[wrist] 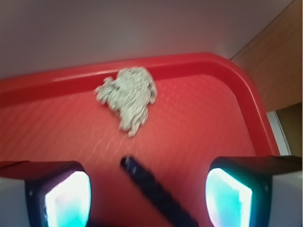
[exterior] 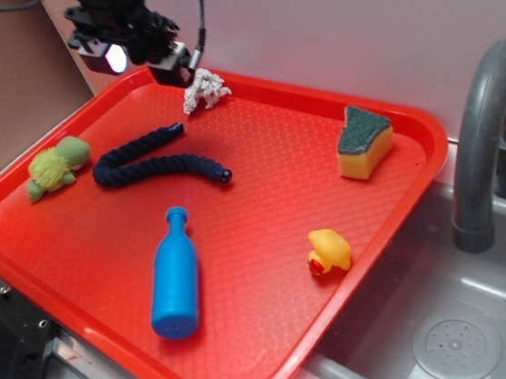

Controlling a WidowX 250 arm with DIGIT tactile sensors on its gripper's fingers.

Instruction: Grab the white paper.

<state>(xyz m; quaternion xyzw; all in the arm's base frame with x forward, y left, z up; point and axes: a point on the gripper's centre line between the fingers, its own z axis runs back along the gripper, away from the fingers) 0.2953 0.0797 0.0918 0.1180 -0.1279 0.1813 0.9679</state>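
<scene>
The white paper point(exterior: 206, 89) point(wrist: 129, 95) is a crumpled off-white wad lying on the red tray point(exterior: 263, 197) close to its far rim. In the exterior view my gripper point(exterior: 142, 60) hangs above the tray's far left corner, just left of the wad and not touching it. Seen from the wrist, the gripper point(wrist: 147, 189) is open, its two glowing pads wide apart at the bottom of the frame, and the paper lies ahead of them. Only the tray and the tip of a dark rope point(wrist: 151, 189) lie between the pads.
On the tray lie a dark blue braided rope point(exterior: 154, 164), a green plush turtle point(exterior: 57, 166), a blue bottle point(exterior: 175, 276), a yellow rubber duck point(exterior: 329, 250) and a yellow-and-green sponge point(exterior: 363, 141). A grey faucet point(exterior: 486, 145) and sink point(exterior: 453, 340) sit at right.
</scene>
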